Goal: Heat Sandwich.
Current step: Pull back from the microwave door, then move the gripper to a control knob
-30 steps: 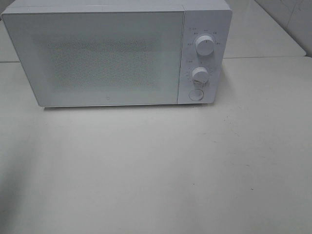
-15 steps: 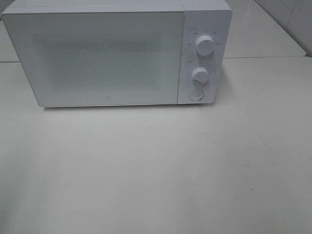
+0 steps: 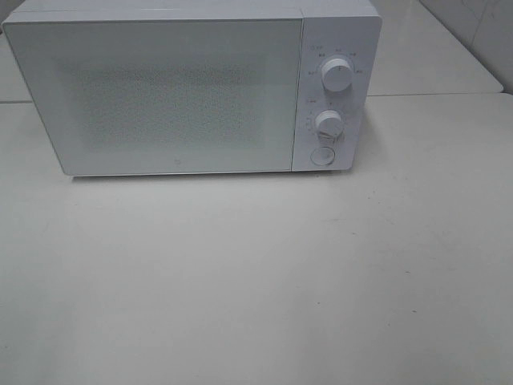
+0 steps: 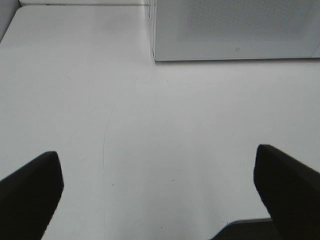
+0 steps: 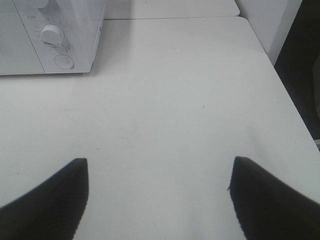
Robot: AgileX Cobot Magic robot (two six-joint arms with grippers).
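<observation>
Sandwich does not show in any of the three views; whether the sandwich sits behind the shut door cannot be told, since the door [image 3: 160, 96] is frosted white and nothing can be made out through it.

The microwave [image 3: 176, 16] stands along the far edge of the white table [image 3: 256, 281], toward the far left corner, its front facing the near edge. Its control strip is on the right side of the front, with an upper knob [image 3: 337, 75], a lower knob [image 3: 329, 123] and a round button [image 3: 321, 156] just below it. Right of the microwave, a seam marks the far edge of the table, and a second white table [image 3: 433, 56] joins it there.

From the foot of the microwave to the near edge, the tabletop is bare across its whole width. In the left wrist view, bare surface also runs past the microwave's left front corner toward the far left corner of the table. In the right wrist view, the right edge of the table runs back to the far right corner, with dark floor beyond it.

The left gripper [image 4: 156, 150] hangs above the table in front of the microwave, jaws spread wide with only tabletop between them. The right gripper [image 5: 160, 159] hangs above the right half of the table, well apart from the microwave's control strip, jaws likewise spread wide and holding nothing.
</observation>
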